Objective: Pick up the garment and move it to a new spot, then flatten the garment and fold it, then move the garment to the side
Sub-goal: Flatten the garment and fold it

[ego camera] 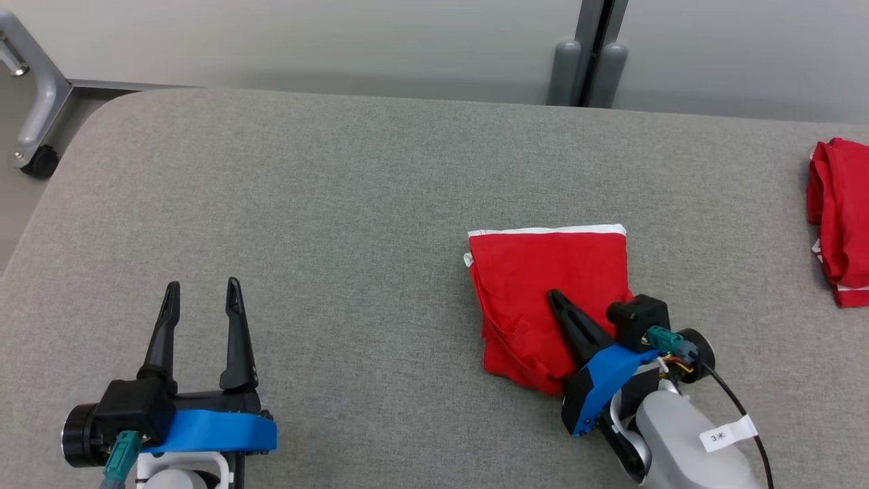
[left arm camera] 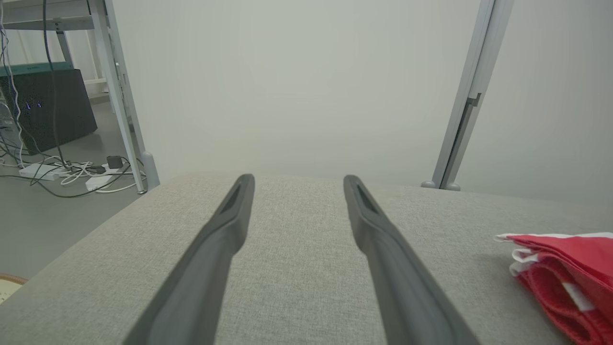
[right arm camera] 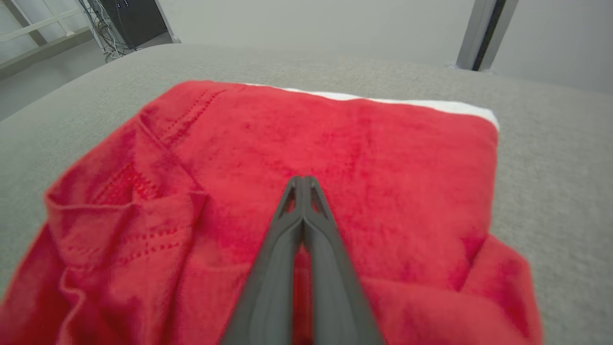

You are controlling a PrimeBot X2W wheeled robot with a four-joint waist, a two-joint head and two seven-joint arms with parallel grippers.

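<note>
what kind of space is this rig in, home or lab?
Probably a lab or test room, not a home. Plain partition panels with a metal post, a tangle of cables and power strips on the floor beside a dark equipment box, and a grey fabric-covered table as workbench.

In the head view the table (ego camera: pixel 339 170) takes up most of the frame, with the wall behind it along the top. The garment (ego camera: pixel 529 272) lies on the table, right of centre. The right gripper (ego camera: pixel 553 296) comes in from the lower right, its fingers lying over the garment's lower right part and its tips over the middle. The left gripper (ego camera: pixel 204 284) sits at lower left, well apart from the garment. A second garment (ego camera: pixel 838 217) lies on the table at the right edge. A post (ego camera: pixel 589 64) stands behind the table at top right of centre. A caster (ego camera: pixel 37 161) is at upper left, beside the table's corner. In the left wrist view, cables (left arm camera: pixel 72 170) lie on the floor at left.
</note>
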